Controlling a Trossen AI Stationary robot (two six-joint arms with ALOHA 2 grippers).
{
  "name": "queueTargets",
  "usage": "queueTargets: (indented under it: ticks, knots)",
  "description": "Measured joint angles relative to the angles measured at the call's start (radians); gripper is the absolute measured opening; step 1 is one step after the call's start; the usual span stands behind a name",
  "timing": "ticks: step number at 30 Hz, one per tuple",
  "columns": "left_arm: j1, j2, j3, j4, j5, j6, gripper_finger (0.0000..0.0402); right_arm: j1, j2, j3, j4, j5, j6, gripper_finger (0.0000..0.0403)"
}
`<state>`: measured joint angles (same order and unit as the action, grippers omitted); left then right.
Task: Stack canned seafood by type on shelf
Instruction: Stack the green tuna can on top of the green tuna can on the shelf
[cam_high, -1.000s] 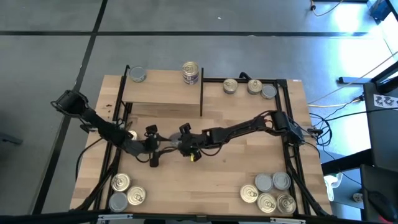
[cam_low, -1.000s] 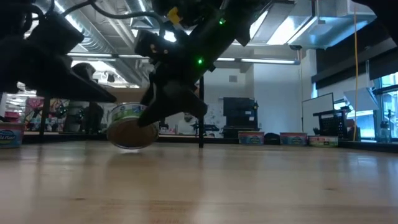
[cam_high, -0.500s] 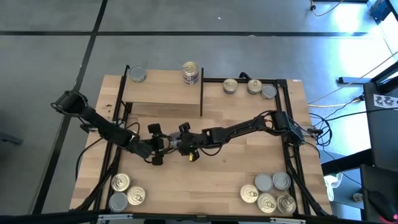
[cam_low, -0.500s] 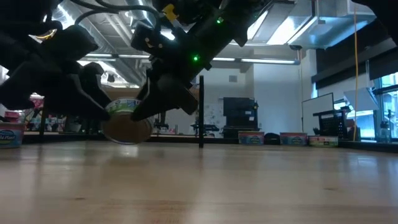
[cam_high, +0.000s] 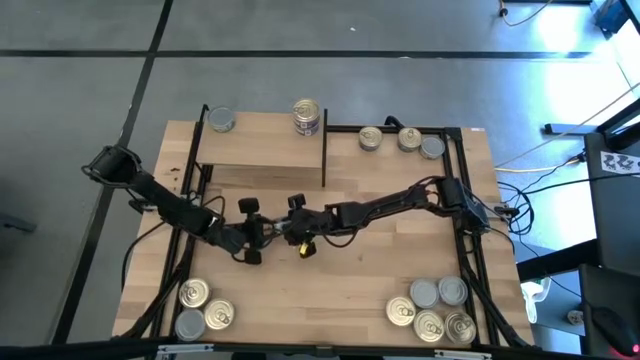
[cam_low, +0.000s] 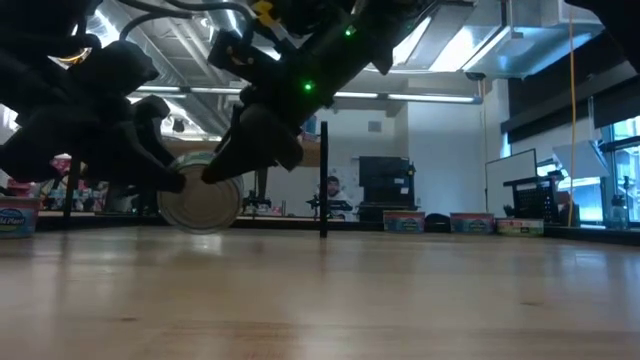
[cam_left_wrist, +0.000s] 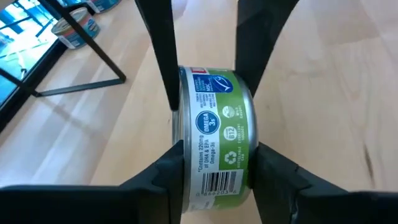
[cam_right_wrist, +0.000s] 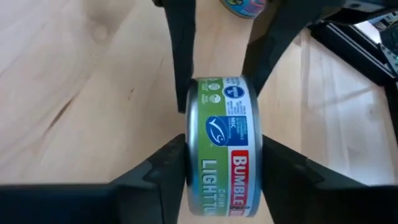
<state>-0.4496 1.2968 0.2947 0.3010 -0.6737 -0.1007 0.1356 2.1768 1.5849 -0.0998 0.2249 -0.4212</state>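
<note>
At the middle of the counter (cam_high: 400, 270), the left gripper (cam_high: 262, 231) and the right gripper (cam_high: 289, 229) are meeting nose to nose, both clamping the same green-labelled tin (cam_left_wrist: 214, 140), which is hanging on its edge just above the wood. Each wrist view is showing its own two fingers (cam_right_wrist: 163, 168) pressing the tin's flat ends while the other arm's pair is pinching it from the far side.

With two grips on one tin, I judge that either arm pulling before the other lets go could twist it loose, and it would roll across the counter.

The low view is giving the tin's round silver face (cam_low: 200, 203) and its small clearance; the overhead is hiding the tin but placing everything else: the shelf (cam_high: 262, 150) beyond, two tins (cam_high: 307, 116) on it, other clusters (cam_high: 432, 308) well apart in the corners.
</note>
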Motion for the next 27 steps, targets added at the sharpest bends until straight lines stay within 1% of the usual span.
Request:
queueTargets:
  ticks: [2, 4, 6, 10, 12, 13, 16, 21, 24, 27]
  knots:
    - [0.0, 0.0, 0.001, -0.002, 0.002, -0.006, 0.0135, 0.002, -0.013, 0.001, -0.034, -0.001, -0.002, 0.0198]
    - [-0.001, -0.002, 0.016, -0.022, 0.003, -0.008, 0.0135, 0.009, -0.043, 0.001, -0.115, -0.012, 0.011, 0.0211]
    - [-0.002, -0.014, 0.051, -0.08, 0.0, -0.008, 0.0135, 0.016, -0.083, 0.001, -0.198, -0.014, 0.038, 0.022]
    - [0.0, -0.04, 0.159, -0.314, -0.04, -0.04, 0.0135, 0.022, -0.164, 0.0, -0.429, -0.06, 0.105, 0.0228]
    - [0.0, -0.047, 0.234, -0.445, -0.051, -0.069, 0.0135, 0.023, -0.199, -0.032, -0.521, -0.062, 0.115, 0.0227]
    - [-0.002, -0.049, 0.273, -0.513, -0.056, -0.085, 0.0135, 0.023, -0.216, -0.057, -0.536, -0.056, 0.121, 0.0226]
    - [0.001, -0.047, 0.382, -0.709, -0.081, -0.135, 0.0135, 0.022, -0.272, -0.158, -0.543, -0.05, 0.145, 0.0219]
    - [0.006, -0.047, 0.559, -0.969, -0.173, -0.193, 0.0135, 0.03, -0.359, -0.337, -0.421, -0.059, 0.208, 0.0209]
    - [0.042, -0.047, 0.659, -1.097, -0.203, -0.223, 0.0136, 0.032, -0.399, -0.445, -0.309, -0.073, 0.228, 0.0204]
    - [0.104, -0.047, 0.744, -1.199, -0.207, -0.242, 0.0136, 0.028, -0.423, -0.534, -0.205, -0.088, 0.237, 0.0201]
